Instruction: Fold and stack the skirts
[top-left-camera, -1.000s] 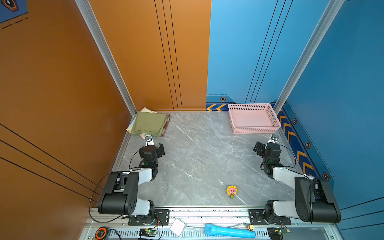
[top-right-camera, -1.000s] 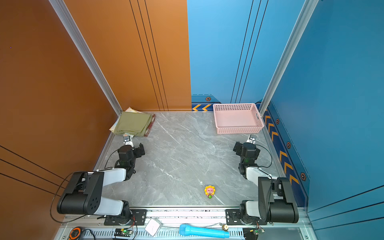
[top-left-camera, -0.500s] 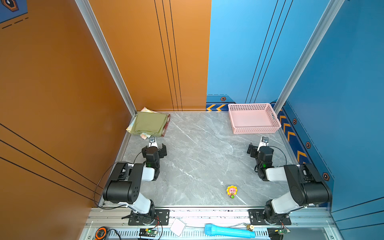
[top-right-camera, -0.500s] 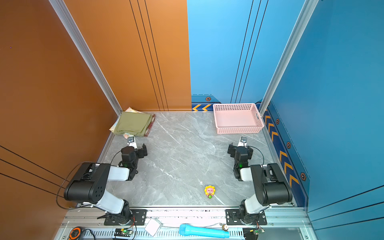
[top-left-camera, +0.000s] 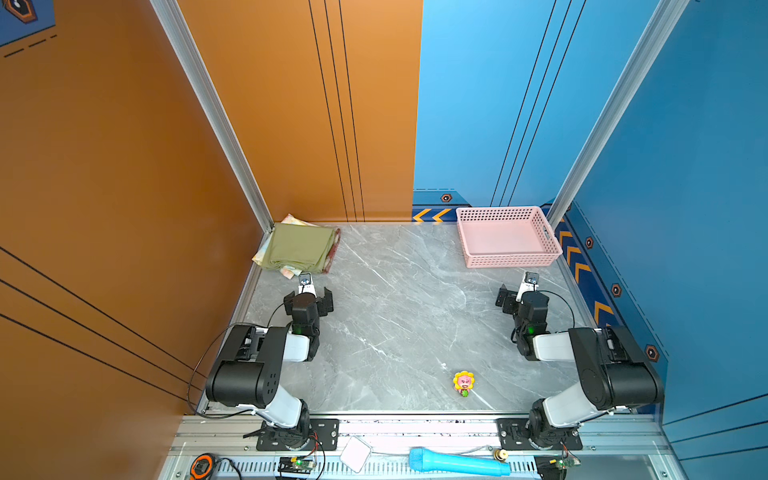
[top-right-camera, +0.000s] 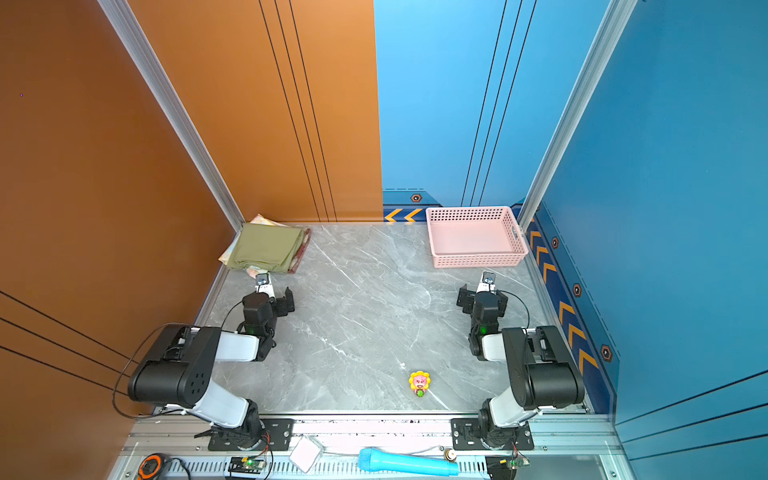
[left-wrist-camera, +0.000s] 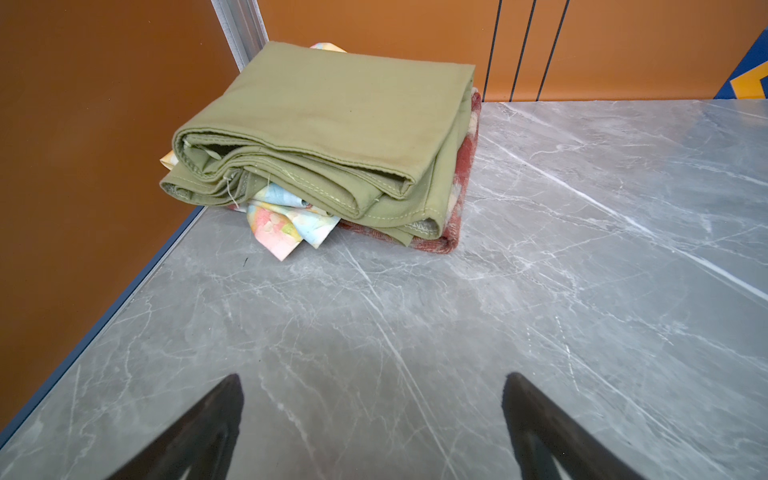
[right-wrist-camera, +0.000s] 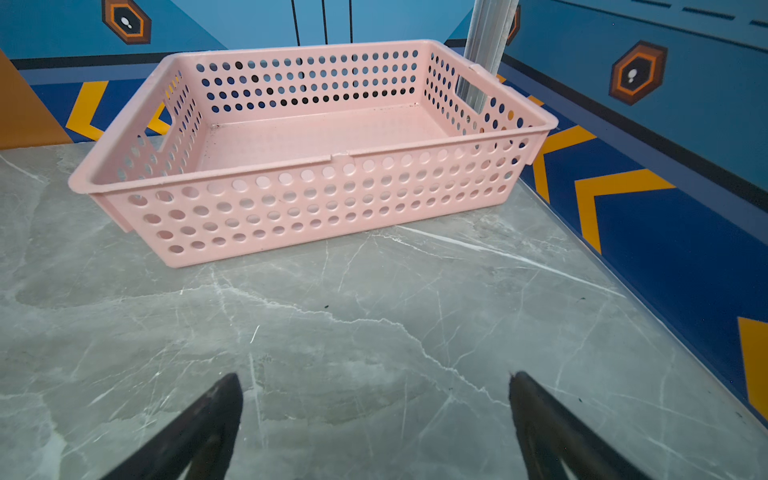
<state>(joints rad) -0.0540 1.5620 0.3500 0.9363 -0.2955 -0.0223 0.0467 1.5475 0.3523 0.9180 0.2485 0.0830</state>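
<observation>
Ahead of spread left jaws, stacked skirts (left-wrist-camera: 324, 120), untouched

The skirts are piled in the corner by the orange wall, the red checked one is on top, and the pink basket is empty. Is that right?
Not quite: the olive green skirt is on top, and the red plaid skirt peeks out from under it, as the left wrist view shows. The pile is in the corner by the orange wall, and the pink basket is empty.

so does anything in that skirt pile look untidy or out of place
Only one thing: a corner of the floral skirt sticks out from under the olive skirt onto the table; nothing else stands out.
</observation>
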